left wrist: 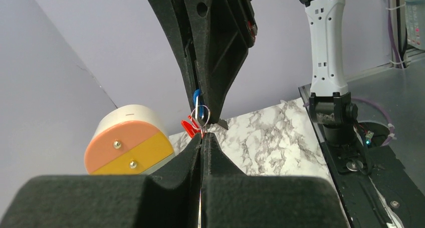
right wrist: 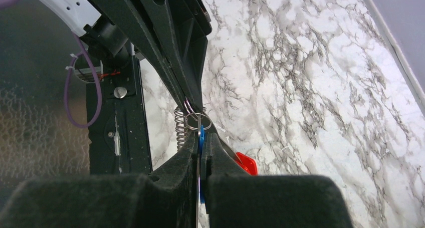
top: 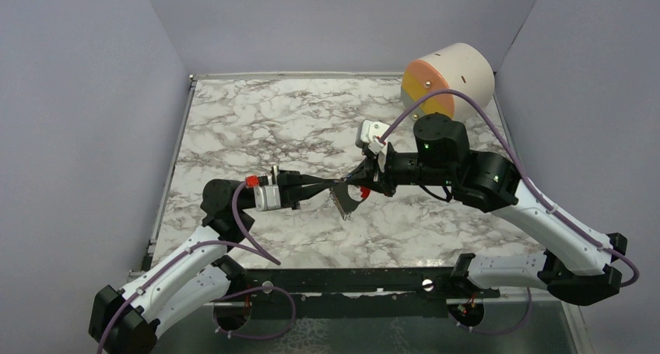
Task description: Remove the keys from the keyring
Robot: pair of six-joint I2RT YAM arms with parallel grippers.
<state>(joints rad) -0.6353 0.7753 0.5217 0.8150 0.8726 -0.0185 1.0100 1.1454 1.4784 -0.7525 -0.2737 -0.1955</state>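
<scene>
Both closed midair: left gripper (left wrist: 202, 138) pinches the keyring (right wrist: 245, 163), right gripper (right wrist: 200, 138) pinches the keys (left wrist: 197, 96).

Left pincer (top: 325, 185) and right pincer (top: 348, 184) meet tip to tip, each with jaws pressed together.

A white-and-grey marble-patterned tabletop (top: 257, 120) fills the enclosure, hemmed on three sides by plain lavender walls (top: 78, 97). In the far right corner a cream drum (top: 467, 70) lies on its side. Its flat face is split into peach, yellow and grey bands, with two small screws set in it. A black rail (top: 342, 280) runs along the near edge, and past it, nearest the camera, lies a sheet of dull textured metal (top: 373, 331).
</scene>
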